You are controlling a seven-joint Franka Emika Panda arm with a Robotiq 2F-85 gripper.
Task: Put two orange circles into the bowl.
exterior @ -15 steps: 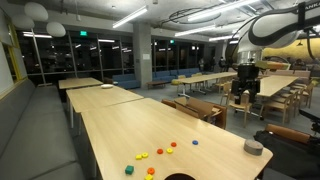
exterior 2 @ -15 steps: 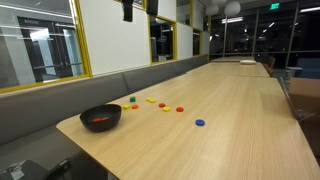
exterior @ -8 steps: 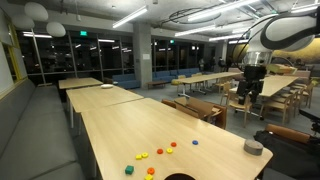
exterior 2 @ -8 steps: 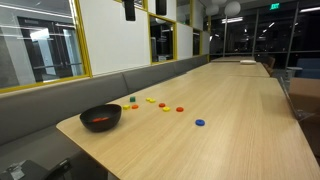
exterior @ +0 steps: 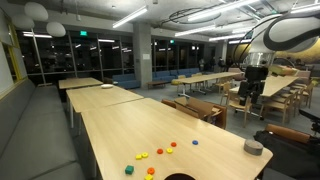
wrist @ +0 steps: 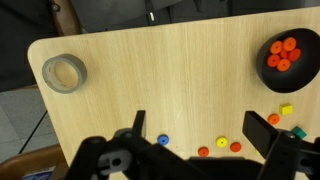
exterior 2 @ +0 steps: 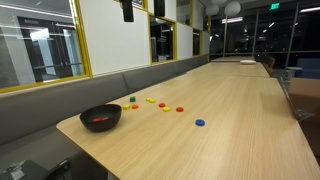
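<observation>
Orange circles (wrist: 203,151), flat round discs, black bowl (wrist: 303,80)

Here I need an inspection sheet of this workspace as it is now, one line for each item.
Surface: long light wooden table.
Job's things: bowl holds several orange circles; a loose orange circle lies on the table.
Clutter: blue disc, yellow disc, yellow cube, grey tape roll.
Gripper: gripper open, empty, raised above the table.
Cables: thin black cable along the robot arm.
Surroundings: bench, dark windows.
</observation>
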